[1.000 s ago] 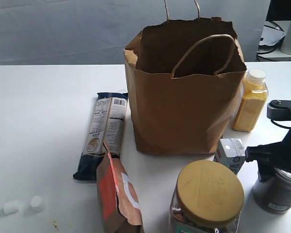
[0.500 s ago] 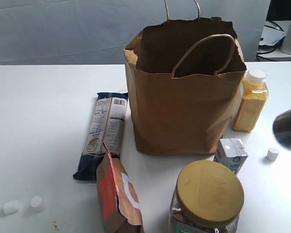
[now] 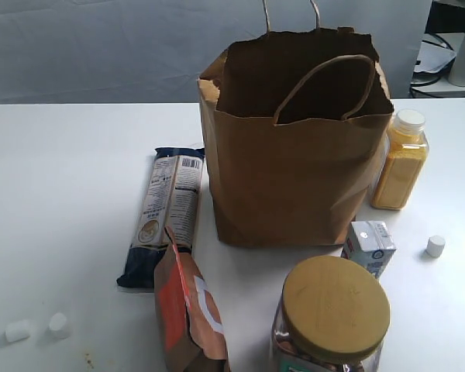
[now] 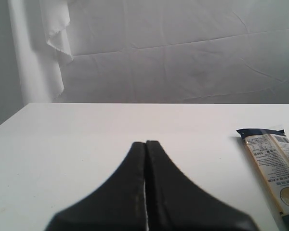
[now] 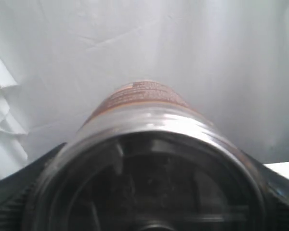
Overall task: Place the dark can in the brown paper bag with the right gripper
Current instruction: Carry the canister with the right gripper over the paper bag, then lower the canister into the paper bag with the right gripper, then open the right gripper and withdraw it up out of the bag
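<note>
Gone from the exterior view since a moment ago, the dark can [image 5: 149, 144] shows only in the right wrist view, clamped in the right claw [image 5: 149, 211]. The brown paper bag [image 3: 294, 178] stands open on the surface [image 3: 77, 170]. The left claw [image 4: 145, 159] is pressed together, empty.

The dark can [image 5: 149, 134] sits so close between the fingers [image 5: 13, 197] of the right gripper [image 5: 147, 202] that it is blurred. Its label print is unreadable and its near end is cut off by the frame edge. The fingers show only as dark slivers on either side of it. The left gripper [image 4: 145, 144] is cut off at its base, and the noodle packet [image 4: 274, 168], ahead of its tips and off to one side, runs out of the picture. In the exterior view the frame edge crops the yellow-lidded jar [image 3: 333, 310], the foil pouch [image 3: 187, 318] and the rear handle of the brown paper bag [image 3: 294, 178].
</note>
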You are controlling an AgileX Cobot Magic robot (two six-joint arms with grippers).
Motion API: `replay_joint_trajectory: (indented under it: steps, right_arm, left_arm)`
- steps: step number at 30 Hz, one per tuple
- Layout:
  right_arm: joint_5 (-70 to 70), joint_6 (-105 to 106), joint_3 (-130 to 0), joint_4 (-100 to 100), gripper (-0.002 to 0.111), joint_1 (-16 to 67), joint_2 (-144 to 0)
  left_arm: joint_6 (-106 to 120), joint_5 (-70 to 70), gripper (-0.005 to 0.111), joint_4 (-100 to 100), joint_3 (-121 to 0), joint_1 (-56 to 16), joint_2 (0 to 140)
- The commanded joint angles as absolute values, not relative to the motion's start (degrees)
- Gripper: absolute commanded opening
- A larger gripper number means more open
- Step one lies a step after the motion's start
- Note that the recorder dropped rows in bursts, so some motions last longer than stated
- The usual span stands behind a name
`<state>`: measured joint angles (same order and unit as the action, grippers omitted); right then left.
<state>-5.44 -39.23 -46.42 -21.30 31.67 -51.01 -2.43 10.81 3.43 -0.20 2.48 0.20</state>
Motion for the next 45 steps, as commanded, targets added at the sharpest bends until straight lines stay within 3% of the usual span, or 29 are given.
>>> replay_joint_trajectory:
  steps: [1, 6, 18, 21, 26, 29, 39, 45]
  right_arm:
    - [-4.63, -39.04, -54.45, -21.19, 0.000, 38.27, -62.14]
    - [-15.98, -37.28, -65.35, -21.05, 0.000, 45.07, -77.91]
    - [-41.93, -28.47, -85.20, -13.17, 0.003, 45.31, -95.49]
    - [-44.83, -26.99, -87.41, -11.18, 0.021, 45.31, -97.33]
    - [-47.25, -26.89, -88.74, -10.28, 0.074, 45.31, -99.19]
    - [-47.77, -26.89, -88.74, -10.28, 0.085, 45.31, -99.55]
    - [-48.25, -26.89, -88.74, -10.08, 0.084, 45.31, -99.09]
    - [-46.88, -26.89, -88.74, -9.81, 0.066, 45.31, -94.97]
  left_arm:
    - [-2.61, 10.52, 0.000, 3.58, 0.00, 2.13, 0.00]
    - [-2.61, 10.52, 0.000, 3.58, 0.00, 2.13, 0.00]
    - [-2.61, 10.52, 0.000, 3.58, 0.00, 2.13, 0.00]
    - [-2.61, 10.52, 0.000, 3.58, 0.00, 2.13, 0.00]
    - [-2.61, 10.52, 0.000, 3.58, 0.00, 2.13, 0.00]
    - [-2.61, 10.52, 0.000, 3.58, 0.00, 2.13, 0.00]
    - [-2.61, 10.52, 0.000, 3.58, 0.00, 2.13, 0.00]
    - [-2.61, 10.52, 0.000, 3.58, 0.00, 2.13, 0.00]
